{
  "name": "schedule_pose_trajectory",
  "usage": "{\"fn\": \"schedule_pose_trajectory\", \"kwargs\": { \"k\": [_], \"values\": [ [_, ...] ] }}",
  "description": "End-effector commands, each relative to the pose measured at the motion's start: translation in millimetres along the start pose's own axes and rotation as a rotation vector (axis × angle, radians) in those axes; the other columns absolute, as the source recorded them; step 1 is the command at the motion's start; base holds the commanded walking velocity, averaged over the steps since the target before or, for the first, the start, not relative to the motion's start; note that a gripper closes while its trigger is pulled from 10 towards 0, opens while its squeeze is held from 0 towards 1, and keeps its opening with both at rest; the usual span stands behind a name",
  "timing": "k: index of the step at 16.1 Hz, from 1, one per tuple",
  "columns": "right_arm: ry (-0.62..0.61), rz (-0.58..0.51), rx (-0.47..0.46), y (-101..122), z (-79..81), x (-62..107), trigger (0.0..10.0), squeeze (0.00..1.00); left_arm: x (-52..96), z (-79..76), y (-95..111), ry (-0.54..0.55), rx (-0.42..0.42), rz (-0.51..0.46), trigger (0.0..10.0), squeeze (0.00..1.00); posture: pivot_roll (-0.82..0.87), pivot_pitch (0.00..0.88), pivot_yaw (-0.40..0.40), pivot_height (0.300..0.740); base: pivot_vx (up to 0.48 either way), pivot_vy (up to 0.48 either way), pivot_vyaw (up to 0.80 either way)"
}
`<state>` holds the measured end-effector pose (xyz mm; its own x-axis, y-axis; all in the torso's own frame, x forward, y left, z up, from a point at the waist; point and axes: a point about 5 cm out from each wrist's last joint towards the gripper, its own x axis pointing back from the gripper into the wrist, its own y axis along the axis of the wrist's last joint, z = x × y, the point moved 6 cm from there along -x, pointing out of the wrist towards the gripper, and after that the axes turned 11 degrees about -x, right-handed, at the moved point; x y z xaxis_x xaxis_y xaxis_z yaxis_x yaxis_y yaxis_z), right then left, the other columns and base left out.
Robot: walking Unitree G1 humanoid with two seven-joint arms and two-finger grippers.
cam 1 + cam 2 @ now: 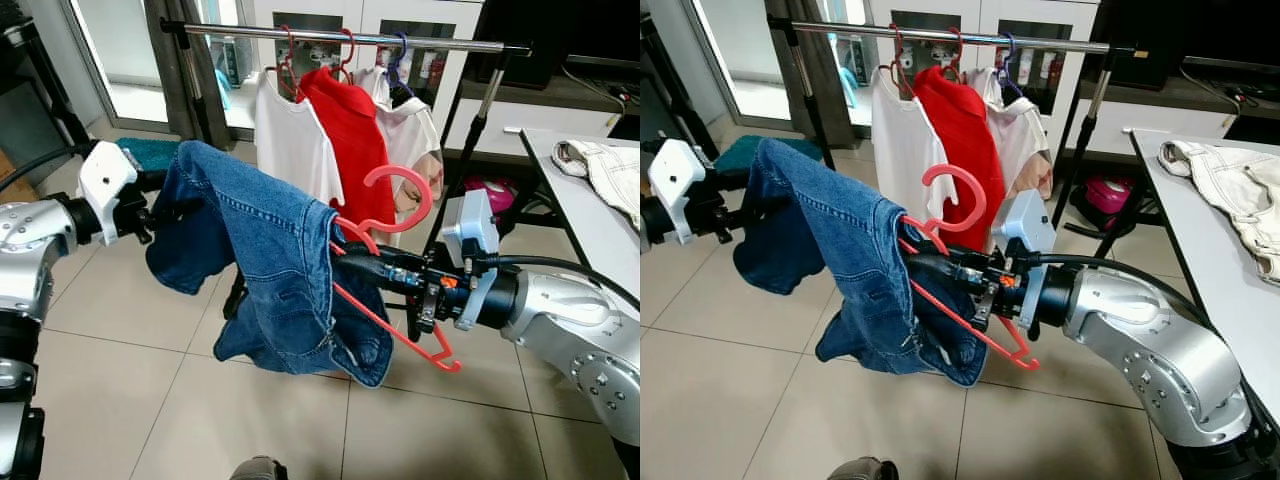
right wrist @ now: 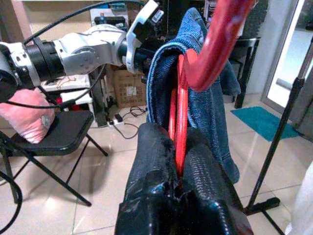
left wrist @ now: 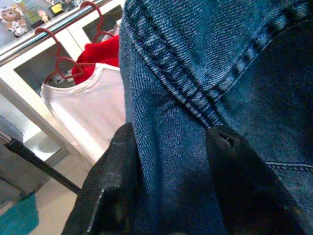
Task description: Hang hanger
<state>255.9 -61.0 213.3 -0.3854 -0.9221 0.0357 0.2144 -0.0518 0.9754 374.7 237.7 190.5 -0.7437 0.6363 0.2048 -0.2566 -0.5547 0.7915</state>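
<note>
The right gripper (image 1: 350, 262) is clamped on the red hanger (image 1: 400, 335), its hook up to catch the rail (image 1: 350, 36) at twelve o'clock, while the left gripper (image 1: 165, 210) pinches the draped jeans (image 1: 270, 270) at nine o'clock to keep them from sliding off.

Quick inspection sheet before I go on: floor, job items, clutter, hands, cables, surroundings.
Surface: tiled floor, bare under the arms.
Job's things: red hanger carrying blue jeans, held away from the clothes rail and not yet hooked; its hook points up.
Clutter: pale garment lying on the table; pink bag under the table.
Hands: right hand shut on the hanger's wire; left hand shut on a fold of the jeans.
Cables: black cable running along the right arm.
Surroundings: white shirt, red shirt and another white top already on the rail; folding chair nearby.
</note>
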Motion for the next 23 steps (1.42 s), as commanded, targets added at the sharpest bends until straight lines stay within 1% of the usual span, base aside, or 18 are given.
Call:
{"fn": "schedule_pose_trajectory", "kwargs": {
  "k": [1, 2, 4, 6, 8, 9, 12, 14, 15, 16, 18, 20, 21, 23],
  "values": [
    [0.021, -0.03, 0.03, 9.8, 6.4, 1.5, 10.0, 0.0, -0.7, 5.0, 3.8, 0.01, -0.008, -0.008, 0.0, 0.0, -0.11, 0.0, 0.033, 0.74, 0.0, 0.0, 0.0],
    [0.02, -0.029, 0.03, 9.7, 6.1, 1.6, 10.0, 0.0, -0.8, 4.2, 3.7, 0.008, 0.003, -0.016, 0.0, 0.0, -0.11, 0.0, 0.033, 0.74, 0.0, 0.0, 0.0],
    [0.017, -0.031, 0.031, 9.7, 5.3, 1.9, 10.0, 0.0, 0.3, 6.5, 2.1, 0.038, 0.026, -0.023, 0.0, 0.0, -0.11, 0.0, 0.033, 0.74, 0.0, 0.0, 0.0],
    [0.014, -0.04, 0.026, 10.3, 5.0, 2.1, 10.0, 0.0, 3.4, 16.0, -0.8, 0.124, 0.048, -0.023, 0.0, 0.0, -0.11, 0.0, 0.035, 0.74, 0.0, 0.0, 0.0],
    [0.011, -0.044, 0.022, 10.5, 4.5, 2.4, 10.0, 0.0, 8.1, 30.6, -4.9, 0.24, 0.096, -0.024, 0.0, 0.0, -0.11, 0.0, 0.037, 0.74, 0.0, 0.0, 0.0],
    [0.009, -0.046, 0.02, 10.5, 4.3, 2.5, 10.0, 0.0, 9.7, 35.1, -7.0, 0.272, 0.115, -0.018, 0.0, 0.0, -0.11, 0.0, 0.037, 0.74, 0.0, 0.0, 0.0],
    [0.006, -0.056, 0.014, 11.5, 3.8, 2.8, 10.0, 0.0, 17.7, 45.3, -22.6, 0.365, 0.134, 0.069, 0.0, 0.0, -0.11, 0.0, 0.039, 0.74, 0.0, 0.0, 0.0],
    [0.006, -0.059, 0.014, 12.0, 3.7, 2.9, 10.0, 0.0, 20.8, 50.3, -29.0, 0.427, 0.164, 0.092, 0.0, 0.0, -0.11, 0.0, 0.039, 0.74, 0.0, 0.0, 0.0],
    [0.006, -0.06, 0.013, 12.2, 3.7, 3.1, 10.0, 0.0, 20.5, 51.2, -29.8, 0.441, 0.178, 0.086, 0.0, 0.0, -0.11, 0.0, 0.039, 0.74, 0.0, 0.0, 0.0],
    [0.005, -0.061, 0.013, 12.3, 3.6, 3.1, 10.0, 0.0, 18.9, 50.0, -29.3, 0.433, 0.189, 0.075, 0.0, 0.0, -0.11, 0.0, 0.039, 0.74, 0.0, 0.0, 0.0],
    [0.004, -0.063, 0.012, 12.5, 3.4, 3.2, 10.0, 0.0, 18.4, 50.1, -30.3, 0.44, 0.189, 0.081, 0.0, 0.0, -0.11, 0.0, 0.039, 0.74, 0.0, 0.0, 0.0],
    [0.001, -0.063, 0.012, 13.1, 2.6, 3.6, 10.0, 0.0, 22.2, 56.1, -33.6, 0.504, 0.201, 0.098, 0.0, 0.0, -0.11, 0.0, 0.038, 0.74, 0.0, 0.0, 0.0],
    [0.0, -0.063, 0.011, 13.0, 2.4, 3.6, 10.0, 0.0, 29.6, 64.3, -39.6, 0.579, 0.216, 0.126, 0.0, 0.0, -0.11, 0.0, 0.038, 0.74, 0.0, 0.0, 0.0],
    [0.002, -0.063, 0.011, 12.9, 2.6, 3.2, 10.0, 0.0, 31.1, 65.3, -41.7, 0.584, 0.218, 0.138, 0.0, 0.0, -0.11, 0.0, 0.038, 0.74, 0.0, 0.0, 0.0]
  ]
}}
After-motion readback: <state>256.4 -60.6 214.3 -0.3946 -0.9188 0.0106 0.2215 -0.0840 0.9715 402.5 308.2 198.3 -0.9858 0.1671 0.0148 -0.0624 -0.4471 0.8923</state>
